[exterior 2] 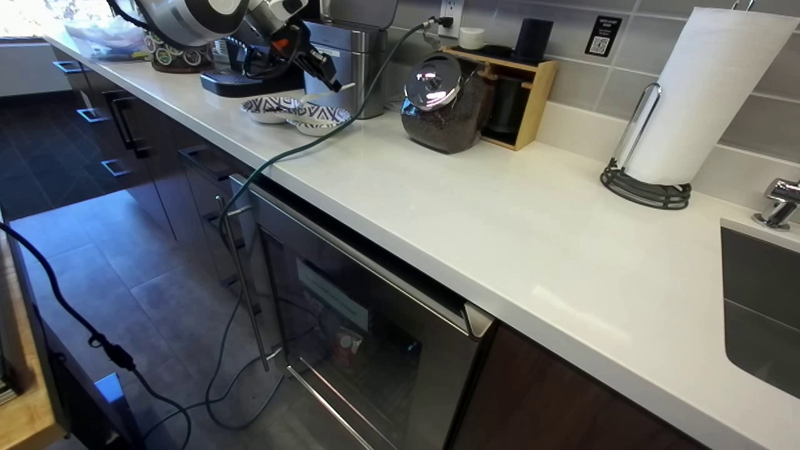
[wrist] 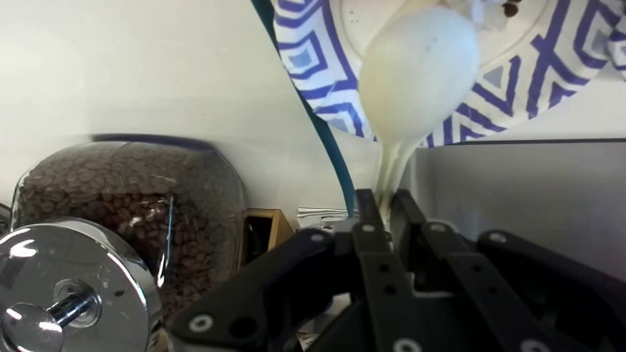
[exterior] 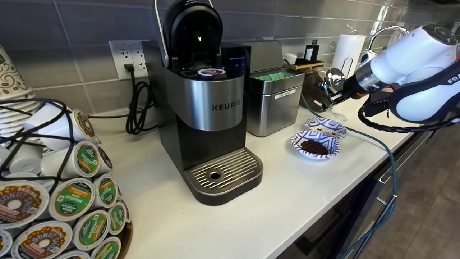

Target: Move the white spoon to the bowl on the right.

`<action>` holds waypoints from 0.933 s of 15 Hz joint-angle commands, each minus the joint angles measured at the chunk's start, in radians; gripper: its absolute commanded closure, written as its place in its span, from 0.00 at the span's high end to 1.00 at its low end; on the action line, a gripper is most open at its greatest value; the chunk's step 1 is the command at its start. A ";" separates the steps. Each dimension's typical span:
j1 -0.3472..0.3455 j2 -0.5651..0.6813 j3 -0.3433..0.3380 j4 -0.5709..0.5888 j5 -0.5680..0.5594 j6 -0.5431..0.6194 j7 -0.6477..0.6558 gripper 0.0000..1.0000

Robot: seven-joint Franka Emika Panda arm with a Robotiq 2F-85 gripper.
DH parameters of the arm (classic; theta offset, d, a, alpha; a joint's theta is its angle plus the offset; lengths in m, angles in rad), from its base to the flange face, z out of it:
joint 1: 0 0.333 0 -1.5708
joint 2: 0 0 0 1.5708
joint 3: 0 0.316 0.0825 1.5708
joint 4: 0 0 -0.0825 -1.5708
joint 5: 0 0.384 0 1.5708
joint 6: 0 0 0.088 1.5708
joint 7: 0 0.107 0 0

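Note:
My gripper (wrist: 384, 203) is shut on the handle of the white spoon (wrist: 418, 73). The gripper also shows in both exterior views (exterior: 326, 104) (exterior 2: 336, 84). The spoon (exterior 2: 328, 94) is held above the counter, its head towards the bowls. Two blue-and-white patterned bowls stand side by side. In the wrist view the spoon head overlaps a bowl (wrist: 337, 93) with a few dark bits; this bowl (exterior 2: 325, 114) is on the right in an exterior view. The other bowl (exterior: 300, 149) holds dark coffee grounds; only its edge (wrist: 620, 49) shows in the wrist view.
A glass jar of coffee beans (wrist: 146, 176) and a wooden box (exterior 2: 531, 106) stand near the gripper. A metal bin (exterior: 275, 104) and a coffee maker (exterior: 215, 104) stand by the wall. A blue-green cable (exterior 2: 312, 145) crosses the counter beside the bowls.

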 commanded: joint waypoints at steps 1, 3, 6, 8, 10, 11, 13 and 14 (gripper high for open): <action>0.056 0.079 -0.040 0.029 0.057 0.033 0.053 0.03; 0.070 0.100 -0.035 0.034 0.081 0.032 0.067 0.03; 0.096 0.139 -0.054 0.048 0.106 0.042 0.073 0.03; 0.101 0.156 -0.066 0.059 0.120 0.049 0.073 0.03; 0.097 0.171 -0.074 0.075 0.129 0.050 0.072 0.03; 0.094 0.179 -0.076 0.083 0.133 0.047 0.072 0.03; 0.080 0.186 -0.069 0.096 0.138 0.037 0.072 0.03; 0.074 0.189 -0.064 0.101 0.139 0.033 0.072 0.05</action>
